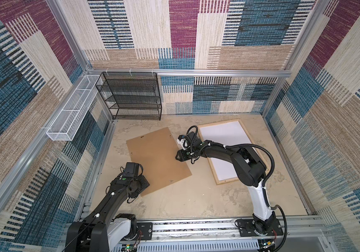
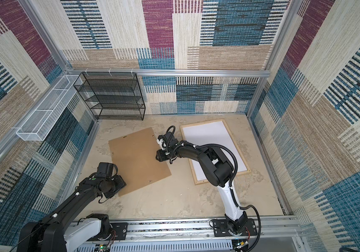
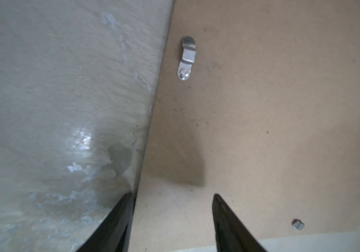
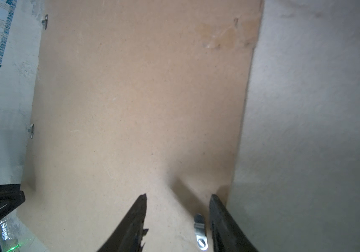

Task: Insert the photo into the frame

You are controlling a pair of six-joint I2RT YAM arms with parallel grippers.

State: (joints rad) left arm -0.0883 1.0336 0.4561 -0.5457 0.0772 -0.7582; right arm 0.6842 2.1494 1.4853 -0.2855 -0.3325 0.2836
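Frame right of both arms' fingers, these above brown board.

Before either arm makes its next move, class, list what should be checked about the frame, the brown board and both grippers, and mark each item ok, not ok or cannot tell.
1. Frame lies flat on the table: ok.
2. A white sheet fills the frame. Whether it is the photo's back: cannot tell.
3. Brown board lies flat beside the frame, not covering it: ok.
4. Left gripper is open, with one finger over the table and one over the board: ok.
5. Right gripper is open above the board and holds nothing: ok.
6. Board closing the frame: not ok, it is on the table.
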